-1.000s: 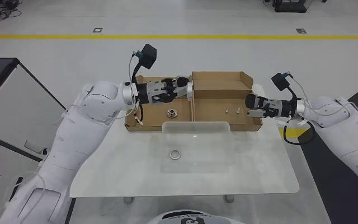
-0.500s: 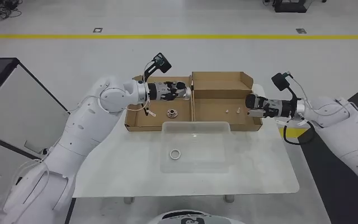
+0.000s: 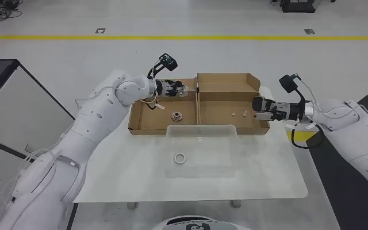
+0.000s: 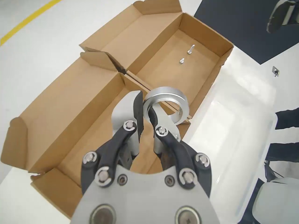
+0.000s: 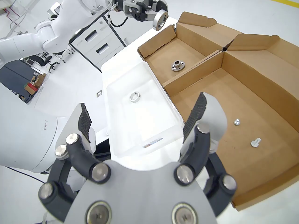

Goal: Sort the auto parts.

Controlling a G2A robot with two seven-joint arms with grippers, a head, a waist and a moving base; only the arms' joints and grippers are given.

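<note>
My left gripper [image 4: 145, 110] is shut on a thick silver metal ring [image 4: 168, 94], held in the air over the back of the left cardboard box [image 3: 150, 118]. The same gripper [image 5: 154, 6] and ring [image 5: 160, 20] appear far off in the right wrist view. A flanged metal hub [image 3: 176, 116] lies on that box's floor. Two small bolts [image 3: 233, 114] [image 3: 244, 112] lie in the right cardboard box [image 3: 221, 121]. My right gripper [image 5: 142, 117] hangs open and empty at that box's right end, also seen in the top view [image 3: 257, 107].
A clear plastic tray [image 3: 201, 129] stands in front of the two boxes, and a smaller metal ring [image 3: 180, 157] lies inside it. Both boxes have raised back flaps [image 3: 225, 79]. Bare white tabletop [image 3: 270, 167] surrounds the tray.
My left arm has swung its elbow up and back, and its gripper has drawn slightly left, away from the divider, still holding the ring. The right arm has not moved.
</note>
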